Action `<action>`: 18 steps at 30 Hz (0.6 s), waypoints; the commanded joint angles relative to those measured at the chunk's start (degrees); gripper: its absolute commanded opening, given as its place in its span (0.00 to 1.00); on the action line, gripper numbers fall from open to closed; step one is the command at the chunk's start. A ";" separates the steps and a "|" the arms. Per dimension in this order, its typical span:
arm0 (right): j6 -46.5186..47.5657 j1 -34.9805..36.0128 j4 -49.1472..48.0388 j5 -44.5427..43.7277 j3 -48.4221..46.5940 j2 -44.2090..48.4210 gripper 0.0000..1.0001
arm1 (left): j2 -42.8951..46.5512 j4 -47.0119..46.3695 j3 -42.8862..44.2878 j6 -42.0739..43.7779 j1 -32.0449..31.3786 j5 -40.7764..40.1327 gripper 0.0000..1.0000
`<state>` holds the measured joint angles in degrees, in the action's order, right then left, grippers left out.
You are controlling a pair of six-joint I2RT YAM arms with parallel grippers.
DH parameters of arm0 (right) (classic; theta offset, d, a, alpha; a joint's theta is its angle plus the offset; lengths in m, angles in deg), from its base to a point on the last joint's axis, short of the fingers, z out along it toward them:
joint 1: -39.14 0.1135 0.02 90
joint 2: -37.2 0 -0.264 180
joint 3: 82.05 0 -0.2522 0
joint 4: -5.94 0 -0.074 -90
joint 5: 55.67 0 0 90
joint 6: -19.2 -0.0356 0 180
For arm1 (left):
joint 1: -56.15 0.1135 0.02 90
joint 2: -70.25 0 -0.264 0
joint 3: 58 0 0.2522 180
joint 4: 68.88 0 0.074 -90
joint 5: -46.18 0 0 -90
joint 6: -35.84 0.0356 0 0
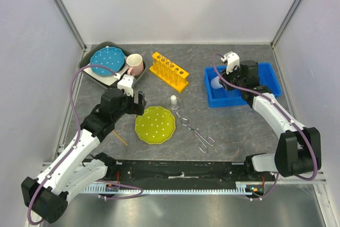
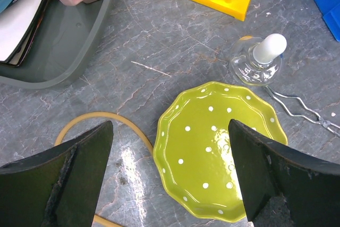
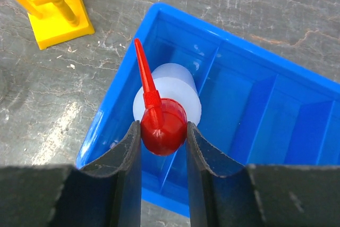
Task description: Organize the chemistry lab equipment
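My right gripper [image 3: 163,126] is shut on the red cap of the white squeeze bottle [image 3: 170,91], which stands upright in the left end of a blue bin [image 3: 265,110]. In the top view that gripper [image 1: 227,78] hangs over the bin [image 1: 265,86]. The yellow test-tube rack [image 1: 169,70] stands mid-table with thin tubes in its holes. A small clear white-capped flask [image 1: 173,100] sits in front of it, and metal tongs [image 1: 195,131] lie to its right. My left gripper [image 2: 170,126] is open and empty above the left edge of the plate.
A dotted yellow-green plate [image 1: 155,125] lies centre-front. At the back left a grey tray [image 1: 90,73] holds a blue dotted plate [image 1: 106,59] and a pink mug [image 1: 135,64]. A thin yellow tube [image 2: 106,116] curves on the table beside the plate.
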<state>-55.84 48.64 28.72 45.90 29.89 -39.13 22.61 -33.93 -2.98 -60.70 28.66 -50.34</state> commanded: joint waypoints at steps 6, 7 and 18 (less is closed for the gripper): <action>0.24 -0.09 -9.11 2.93 4.99 -2.68 0.30 | 0.44 -0.62 -0.12 1.80 0.15 -0.25 0.95; 0.68 -0.09 -7.10 3.19 5.34 -2.33 0.32 | 0.53 -0.80 -0.30 1.89 0.15 -0.16 0.95; 3.05 -1.32 9.52 12.76 1.57 2.23 0.77 | 0.79 -2.29 -0.74 2.85 0.06 11.34 0.94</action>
<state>-53.96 48.22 30.78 52.18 34.91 -40.14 22.63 -34.17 -3.33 -60.07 28.71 -45.99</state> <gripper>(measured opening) 0.692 0.946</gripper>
